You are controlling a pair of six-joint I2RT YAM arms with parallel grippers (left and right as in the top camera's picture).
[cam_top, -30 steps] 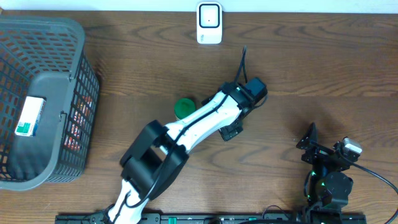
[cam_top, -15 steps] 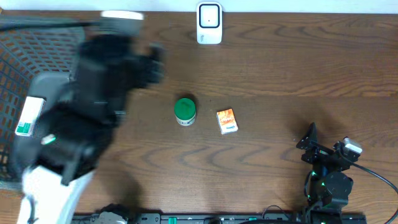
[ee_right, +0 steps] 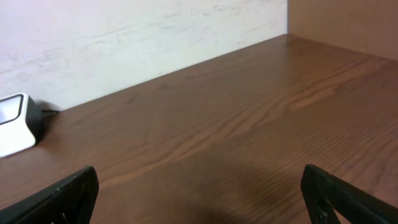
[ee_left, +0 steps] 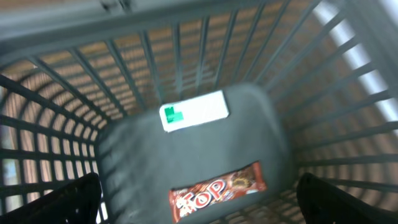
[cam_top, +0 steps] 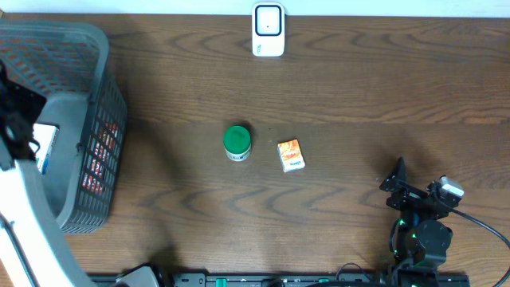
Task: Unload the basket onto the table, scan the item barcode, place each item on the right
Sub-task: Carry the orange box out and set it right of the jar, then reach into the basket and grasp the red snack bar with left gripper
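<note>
over the basket (cam_top: 105, 112) — left gripper (ee_left: 200, 200), jaws wide apart

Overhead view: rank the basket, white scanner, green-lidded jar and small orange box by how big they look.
1. basket, by far the largest
2. white scanner
3. green-lidded jar and small orange box: they look about alike, so I won't rank them.
</note>
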